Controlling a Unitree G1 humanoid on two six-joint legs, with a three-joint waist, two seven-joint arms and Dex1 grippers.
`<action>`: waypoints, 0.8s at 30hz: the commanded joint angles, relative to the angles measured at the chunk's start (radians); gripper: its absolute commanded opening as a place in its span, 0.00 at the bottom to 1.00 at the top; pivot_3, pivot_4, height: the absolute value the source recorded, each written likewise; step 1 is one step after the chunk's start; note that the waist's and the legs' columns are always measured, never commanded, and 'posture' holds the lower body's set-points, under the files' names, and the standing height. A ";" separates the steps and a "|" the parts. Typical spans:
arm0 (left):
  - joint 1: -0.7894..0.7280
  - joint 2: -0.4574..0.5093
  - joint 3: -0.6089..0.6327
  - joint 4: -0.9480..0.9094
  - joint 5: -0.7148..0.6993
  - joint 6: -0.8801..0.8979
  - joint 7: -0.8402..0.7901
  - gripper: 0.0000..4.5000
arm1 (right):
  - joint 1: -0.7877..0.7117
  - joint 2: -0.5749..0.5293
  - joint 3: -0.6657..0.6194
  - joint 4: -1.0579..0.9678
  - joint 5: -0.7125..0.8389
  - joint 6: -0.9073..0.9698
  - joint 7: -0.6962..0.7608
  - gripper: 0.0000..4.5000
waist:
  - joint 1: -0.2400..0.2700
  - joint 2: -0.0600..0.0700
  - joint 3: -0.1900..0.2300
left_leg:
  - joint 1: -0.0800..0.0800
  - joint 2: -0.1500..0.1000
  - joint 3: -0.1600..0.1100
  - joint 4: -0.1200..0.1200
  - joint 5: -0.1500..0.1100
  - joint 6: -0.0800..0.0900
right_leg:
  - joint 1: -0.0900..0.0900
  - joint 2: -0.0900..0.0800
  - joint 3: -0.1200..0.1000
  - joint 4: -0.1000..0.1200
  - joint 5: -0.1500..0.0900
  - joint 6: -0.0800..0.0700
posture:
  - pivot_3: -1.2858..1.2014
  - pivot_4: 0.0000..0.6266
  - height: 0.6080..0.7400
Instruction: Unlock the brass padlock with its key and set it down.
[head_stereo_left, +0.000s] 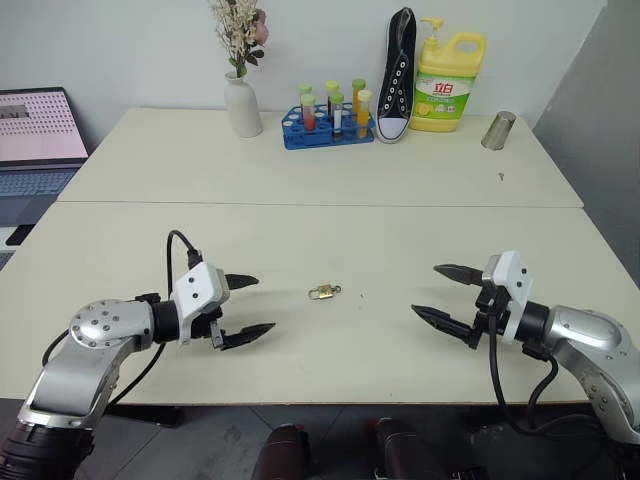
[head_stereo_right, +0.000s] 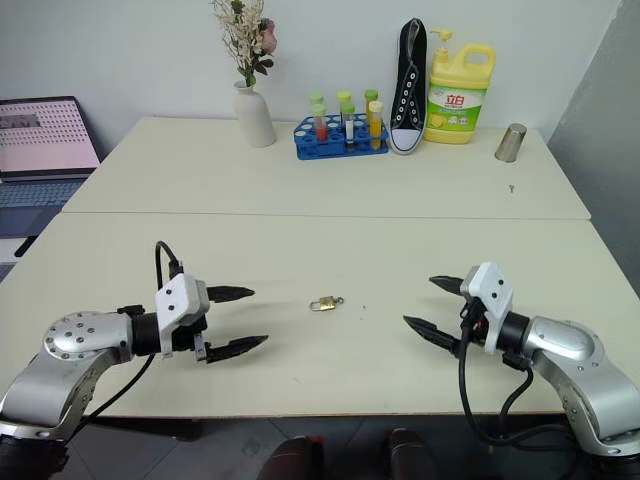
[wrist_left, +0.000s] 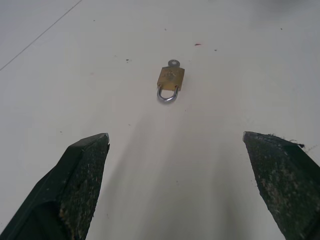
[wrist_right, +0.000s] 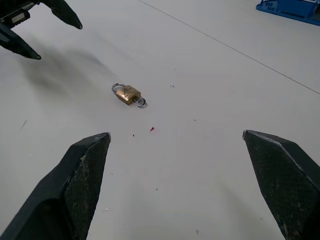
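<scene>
Currently: padlock lies loose between two wide-open grippers, neither touching it.

Small golden brass padlock (head_stereo_left: 321, 293) with thin silver shackle lies flat on the pale cream table (head_stereo_left: 330, 180), ahead of both sets of jaws and roughly midway between them. Long axis runs gripper to gripper: shackle end faces the left gripper (head_stereo_left: 247, 309), and the small silvery key (wrist_right: 141, 102) protruding from the base faces the right gripper (head_stereo_left: 441, 293). Both pairs of black fingers stand spread wide, empty. Left gripper looks slightly nearer. Judgement: left suits gripping the body, right suits taking the key; approach lines are already near the lock's axis.
</scene>
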 joint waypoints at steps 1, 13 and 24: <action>-0.019 -0.008 -0.012 -0.042 -0.009 0.011 0.004 1.00 | 0.007 -0.005 -0.001 -0.024 0.008 -0.028 0.022 0.99 | 0.000 0.000 0.000 | 0.000 0.000 0.000 0.000 0.000 0.000 | 0.000 0.000 0.000 0.000 0.000 0.000 | 0.52 0.24 1.00; -0.081 -0.024 -0.074 -0.073 0.018 0.088 0.038 1.00 | 0.034 -0.004 0.005 -0.056 0.015 -0.017 0.032 0.99 | 0.000 0.000 0.000 | 0.000 0.000 0.000 0.000 0.000 0.000 | 0.000 0.000 0.000 0.000 0.000 0.000 | 0.52 0.24 1.00; -0.170 -0.062 -0.105 -0.012 0.049 0.089 0.053 1.00 | 0.024 0.004 0.018 -0.083 0.016 0.021 0.000 0.99 | 0.000 0.000 0.000 | 0.000 0.000 0.000 0.000 0.000 0.000 | 0.000 0.001 0.000 0.000 0.000 0.000 | 0.52 0.24 1.00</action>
